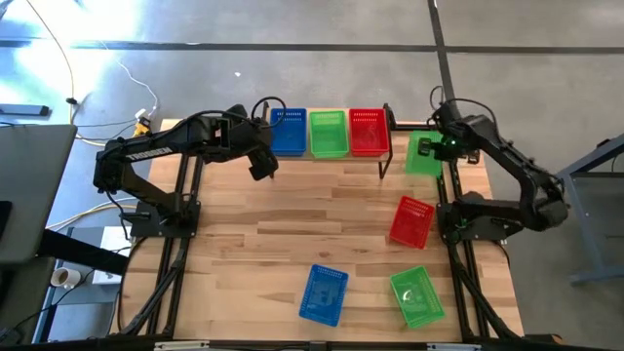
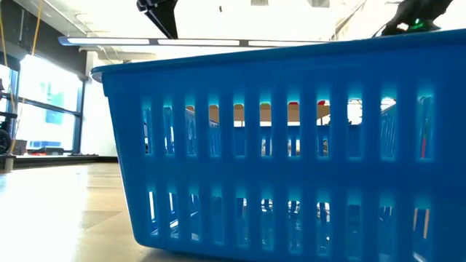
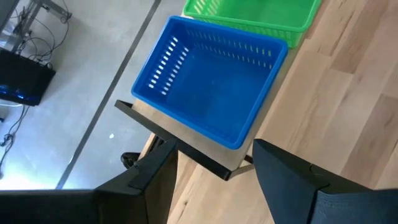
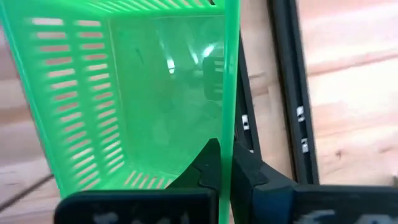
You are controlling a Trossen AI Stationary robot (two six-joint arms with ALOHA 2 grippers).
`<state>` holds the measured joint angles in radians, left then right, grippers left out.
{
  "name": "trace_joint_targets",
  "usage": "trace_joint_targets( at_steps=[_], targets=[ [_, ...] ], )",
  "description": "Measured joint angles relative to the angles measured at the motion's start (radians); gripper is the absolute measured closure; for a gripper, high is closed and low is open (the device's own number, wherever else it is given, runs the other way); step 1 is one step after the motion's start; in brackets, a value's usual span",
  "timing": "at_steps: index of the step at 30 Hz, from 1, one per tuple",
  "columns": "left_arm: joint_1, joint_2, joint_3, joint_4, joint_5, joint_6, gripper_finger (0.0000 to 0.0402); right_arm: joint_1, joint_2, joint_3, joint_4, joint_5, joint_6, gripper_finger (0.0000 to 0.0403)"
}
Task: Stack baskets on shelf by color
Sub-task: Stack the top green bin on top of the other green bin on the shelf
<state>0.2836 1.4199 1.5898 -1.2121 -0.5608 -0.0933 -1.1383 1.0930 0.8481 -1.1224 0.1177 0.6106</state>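
High view first, and we are taking the shelf (image 1: 382, 146) along the table's far edge as our landmark. Off the shelf's left end, we are holding our left gripper (image 1: 261, 166) just in front of the blue basket (image 1: 288, 132) that sits on the shelf's left third; its fingers (image 3: 283, 180) are standing spread with nothing between them, so we are judging this arm to be idle beside a basket that is already placed. Next along the shelf we are seeing a green basket (image 1: 329, 134) in the middle and a red basket (image 1: 368, 131) on the right third, the three touching side by side, which seems to be fixing one colour to each stack. Just past the shelf's right end, our right gripper (image 1: 441, 146) is clamping one wall of a second green basket (image 1: 423, 154), a finger (image 4: 208, 168) on each side of that thin wall, probably because the rim is the easiest part to pinch. Whether this basket is resting on the table or already lifted we cannot tell. It likely belongs on the middle green one. Well in front of the shelf, toward the near edge, a loose blue basket (image 1: 323, 293), a loose red basket (image 1: 411, 221) and a third green basket (image 1: 416, 296) are lying on the table (image 1: 244, 244), not yet stacked.
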Motion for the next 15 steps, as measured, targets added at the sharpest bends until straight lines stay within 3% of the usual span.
trace_joint_targets(
  at_steps=[15],
  targets=[
    [0.000,0.000,0.000,0.008,0.000,0.000,0.0204,0.000,-0.066,0.377,-0.056,0.074,-0.040,0.0403]
  ],
)
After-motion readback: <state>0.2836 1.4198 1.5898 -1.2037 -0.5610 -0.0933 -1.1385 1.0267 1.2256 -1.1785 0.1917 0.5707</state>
